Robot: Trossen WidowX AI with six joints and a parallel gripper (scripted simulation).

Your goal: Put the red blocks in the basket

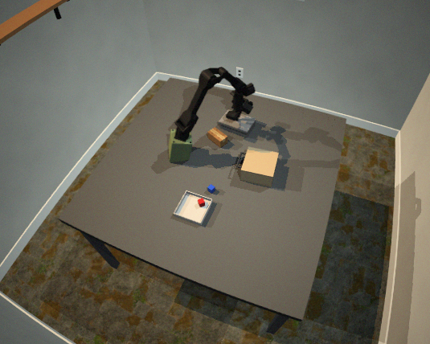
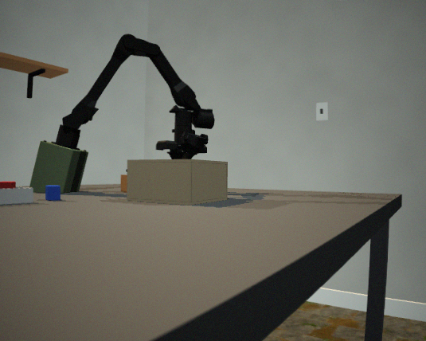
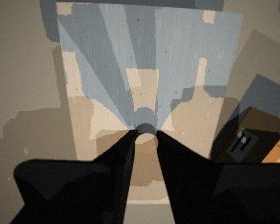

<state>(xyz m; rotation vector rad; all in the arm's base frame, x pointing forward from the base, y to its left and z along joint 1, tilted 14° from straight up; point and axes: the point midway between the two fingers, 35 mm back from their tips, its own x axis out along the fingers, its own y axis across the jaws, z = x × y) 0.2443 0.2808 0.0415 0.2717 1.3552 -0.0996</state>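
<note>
Gripper: the black gripper (image 1: 233, 116) (image 2: 181, 156) (image 3: 145, 134) points down over the far box, its fingers clamped on the pale round knob (image 3: 146, 142).
Lid from gripper: the grey-lit lid (image 1: 246, 125) (image 3: 191, 40) lies directly below, spreading to both sides of the knob; its longer side seems to run left to right in the top view.
Basket from gripper: the shallow white basket (image 1: 188, 219) (image 2: 13, 196) sits upright, well apart, near and to the left.
Red block: one red block (image 1: 201, 202) (image 2: 6, 185) is inside the basket; whether another is under the lid cannot be seen.
Blue block: the blue block (image 1: 211, 188) (image 2: 52, 193) stands just beside the basket, on its far side, and should stay out.
Drawer unit: the tan drawer unit (image 1: 260, 162) (image 2: 158, 181) is nearer than the box and right of it.
Coming move: probably straight up, keeping the lid level, then aside from the wooden block (image 1: 217, 137) (image 2: 123, 183) at near left.
</note>
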